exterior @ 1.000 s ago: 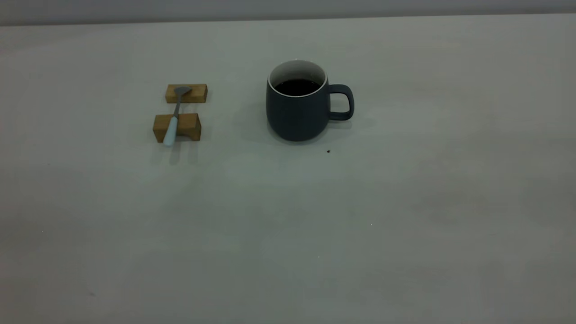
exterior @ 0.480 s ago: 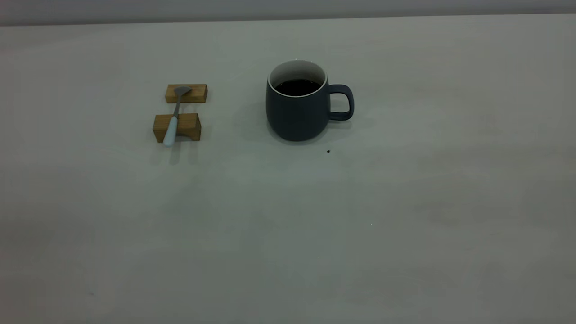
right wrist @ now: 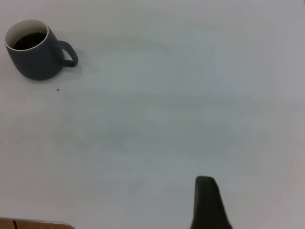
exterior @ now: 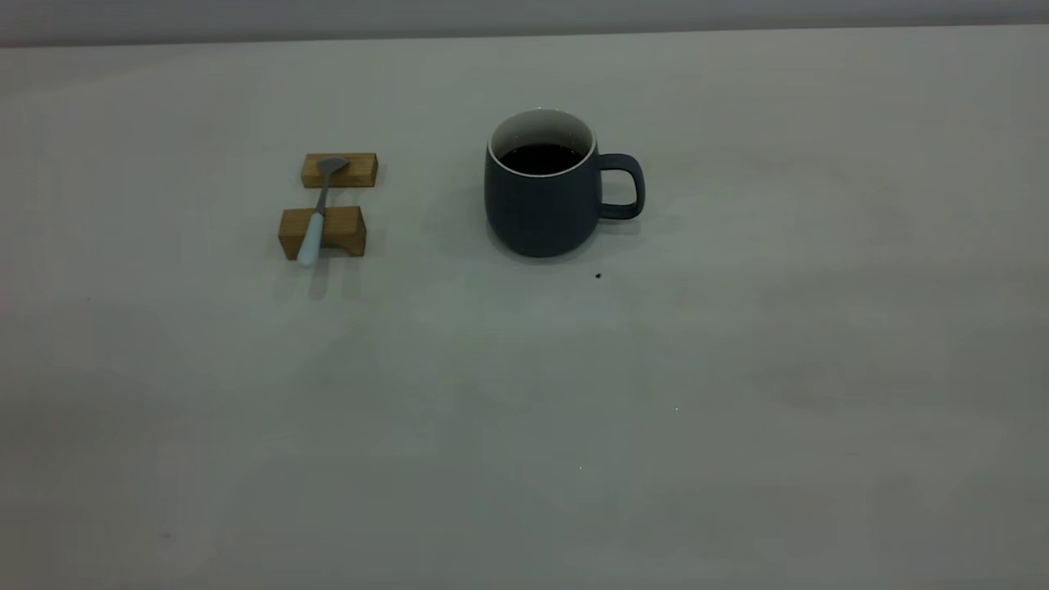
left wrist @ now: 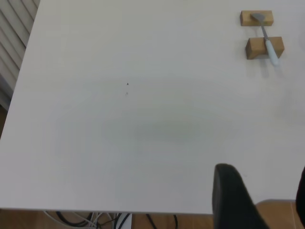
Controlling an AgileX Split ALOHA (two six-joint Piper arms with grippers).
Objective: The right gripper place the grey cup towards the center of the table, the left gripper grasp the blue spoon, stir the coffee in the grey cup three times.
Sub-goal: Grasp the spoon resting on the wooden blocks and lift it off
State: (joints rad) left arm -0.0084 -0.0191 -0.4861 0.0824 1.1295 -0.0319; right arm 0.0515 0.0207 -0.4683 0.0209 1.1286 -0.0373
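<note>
The grey cup [exterior: 541, 205] stands upright on the table [exterior: 574, 393] right of centre at the back, handle pointing right, with dark coffee [exterior: 541, 158] inside. The blue spoon [exterior: 315, 215] lies across two wooden blocks to the cup's left. Neither gripper appears in the exterior view. The left gripper [left wrist: 264, 174] hovers open near a table edge, far from the spoon [left wrist: 268, 40]. The right gripper [right wrist: 259, 191] is far from the cup [right wrist: 35, 59]; one dark finger [right wrist: 206, 202] shows with free space on both sides, nothing held.
Two brown wooden blocks [exterior: 338, 170] [exterior: 324, 233] carry the spoon. A tiny dark speck [exterior: 597, 275] lies just in front of the cup. The left wrist view shows the table's edge with cables [left wrist: 90, 219] and a slatted wall [left wrist: 14, 33] beyond.
</note>
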